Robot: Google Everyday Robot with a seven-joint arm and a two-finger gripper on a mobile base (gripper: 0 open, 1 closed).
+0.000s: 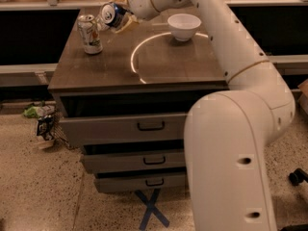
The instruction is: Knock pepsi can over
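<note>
Camera view looks down at a brown desk with three drawers stacked under it: top drawer, middle drawer, bottom drawer, each with a dark handle in the middle.

The robot's white arm comes up from the lower right and reaches across the desk to the far left corner. The pincer is right at that corner, up against the pepsi can. The blue can is tilted hard, its silver top pointing left and a bit toward the camera, so it's definitely not upright. It sits right at the tip of the pincer, with tan bits of the pincer showing above and below it. Honestly can't tell how far open the pincer is, or whether it actually has hold of the can or is just pressed against it.

Just beside the pepsi can, a little nearer the camera on the left, a silver-white can with green and red marks stands upright, apart from the pincer. A white bowl sits near the back of the desk, right of the pincer, next to the arm. A bright ring of reflected light curves across the desk in front of the bowl.

On the speckled floor there's a blue tape X in front of the drawers, plus some crumpled litter off to the left of the desk.
</note>
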